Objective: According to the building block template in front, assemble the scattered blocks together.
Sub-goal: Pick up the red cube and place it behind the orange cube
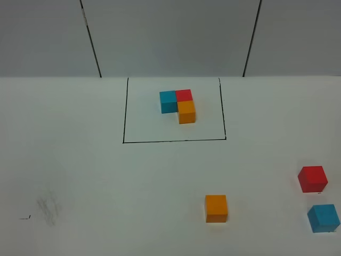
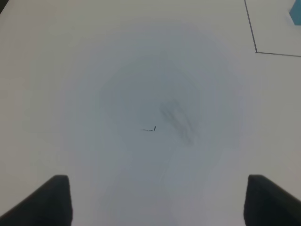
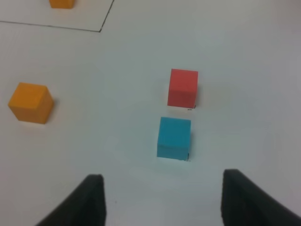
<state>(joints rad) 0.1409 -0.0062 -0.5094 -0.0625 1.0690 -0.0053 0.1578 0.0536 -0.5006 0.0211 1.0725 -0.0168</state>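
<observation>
The template [image 1: 178,105] is a joined blue, red and orange L-shaped trio inside a thin black drawn rectangle [image 1: 124,120] at the far middle of the table. The loose orange cube [image 1: 216,208] sits near the front, right of centre. The loose red cube [image 1: 312,178] and the loose light blue cube [image 1: 323,218] sit at the right edge. In the right wrist view my right gripper [image 3: 162,183] is open and empty, with the blue cube [image 3: 174,137] just ahead of it, the red cube [image 3: 183,87] beyond and the orange cube [image 3: 30,102] off to one side. My left gripper [image 2: 157,188] is open over bare table. Neither gripper shows in the exterior view.
A grey smudge [image 1: 48,208] and a small black mark [image 1: 24,217] lie on the white table at the front left. They also show under the left gripper as a smudge [image 2: 176,120]. A grey back wall with two dark seams [image 1: 91,40] stands behind the table.
</observation>
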